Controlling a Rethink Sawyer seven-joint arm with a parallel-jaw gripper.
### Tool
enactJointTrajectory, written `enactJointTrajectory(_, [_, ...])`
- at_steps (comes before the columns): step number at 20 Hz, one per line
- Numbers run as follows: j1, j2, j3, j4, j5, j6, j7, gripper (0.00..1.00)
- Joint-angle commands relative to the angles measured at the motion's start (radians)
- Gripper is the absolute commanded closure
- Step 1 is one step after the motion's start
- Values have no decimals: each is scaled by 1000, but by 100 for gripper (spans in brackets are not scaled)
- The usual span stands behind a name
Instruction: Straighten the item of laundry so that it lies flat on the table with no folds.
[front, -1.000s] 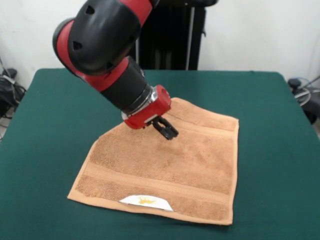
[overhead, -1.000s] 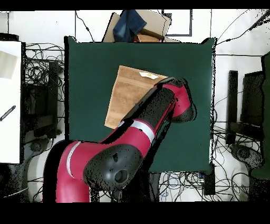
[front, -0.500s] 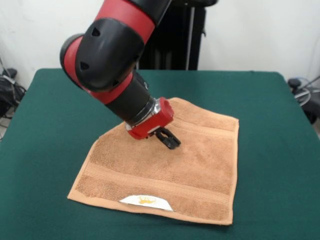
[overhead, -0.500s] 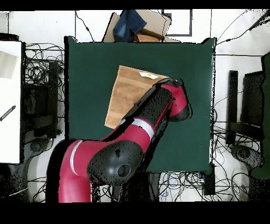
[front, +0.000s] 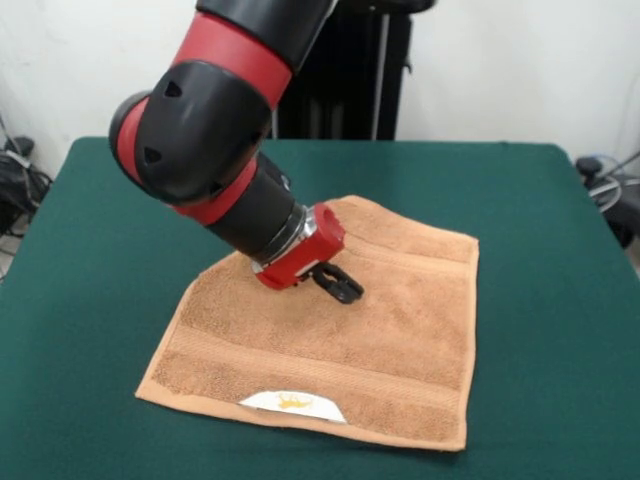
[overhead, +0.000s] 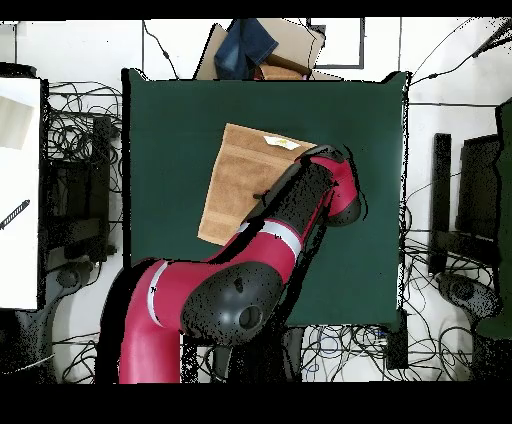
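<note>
We see the light orange-tan terry towel (front: 340, 340) spread near the middle of the dark green felt table (front: 540, 220), white label (front: 292, 404) at its near hem. Black gripper (front: 340, 287) sits low over the towel's centre; it's closed, but we can't tell if it grasps any cloth.

A white wall (front: 520, 60) stands behind, and tangled black cables (overhead: 80, 140) cover the floor.

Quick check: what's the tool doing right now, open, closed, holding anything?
Tool: down at the middle of the towel; it is closed, and no cloth is visibly lifted.
</note>
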Motion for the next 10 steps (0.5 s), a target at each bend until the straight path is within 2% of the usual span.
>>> enactJointTrajectory(1, [31, 68, 215, -44, 85, 36, 157, 100])
enactJointTrajectory(7, [55, 62, 266, -19, 158, 77, 158, 100])
enactJointTrajectory(10, [71, 55, 260, 0, 183, 118, 149, 100])
